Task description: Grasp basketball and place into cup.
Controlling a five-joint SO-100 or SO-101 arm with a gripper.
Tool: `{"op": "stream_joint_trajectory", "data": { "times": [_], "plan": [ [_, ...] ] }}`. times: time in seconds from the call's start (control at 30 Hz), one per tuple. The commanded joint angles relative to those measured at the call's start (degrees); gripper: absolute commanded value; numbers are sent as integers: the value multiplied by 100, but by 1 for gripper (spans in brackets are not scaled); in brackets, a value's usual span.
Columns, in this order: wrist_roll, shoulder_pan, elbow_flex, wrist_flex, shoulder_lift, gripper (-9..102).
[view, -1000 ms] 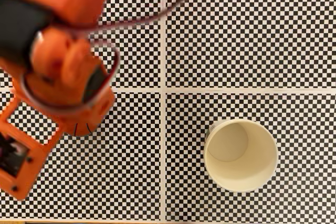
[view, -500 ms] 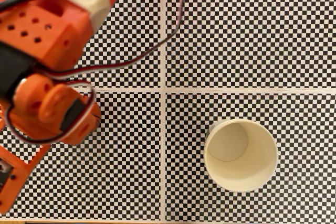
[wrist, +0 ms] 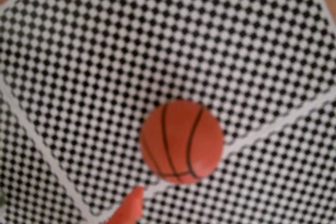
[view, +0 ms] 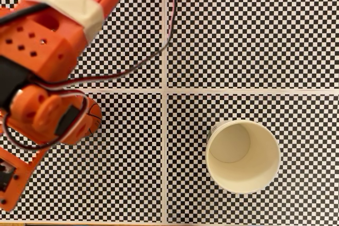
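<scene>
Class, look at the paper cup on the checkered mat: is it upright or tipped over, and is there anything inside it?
Upright and empty. In the fixed view the cup shows its full round rim and bare pale bottom; the basketball is outside it.

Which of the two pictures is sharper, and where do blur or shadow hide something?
Fixed view: sharp on the cup and the checkered mat; the near arm is soft and covers most of the basketball. The cup's inner wall is shaded at the left. Wrist view: blurred all over, the basketball's seams soft; only one orange fingertip shows, so the gripper's state is unclear.
</scene>
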Motion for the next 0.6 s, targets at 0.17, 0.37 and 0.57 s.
{"op": "stream_joint_trajectory", "data": {
  "times": [0.17,0.37,0.57],
  "plan": [
    [325,-343,-1028,35,-545,53],
    [360,-404,-1459,35,-1020,52],
    [229,-325,-1468,88,-1151,52]
  ]
}}
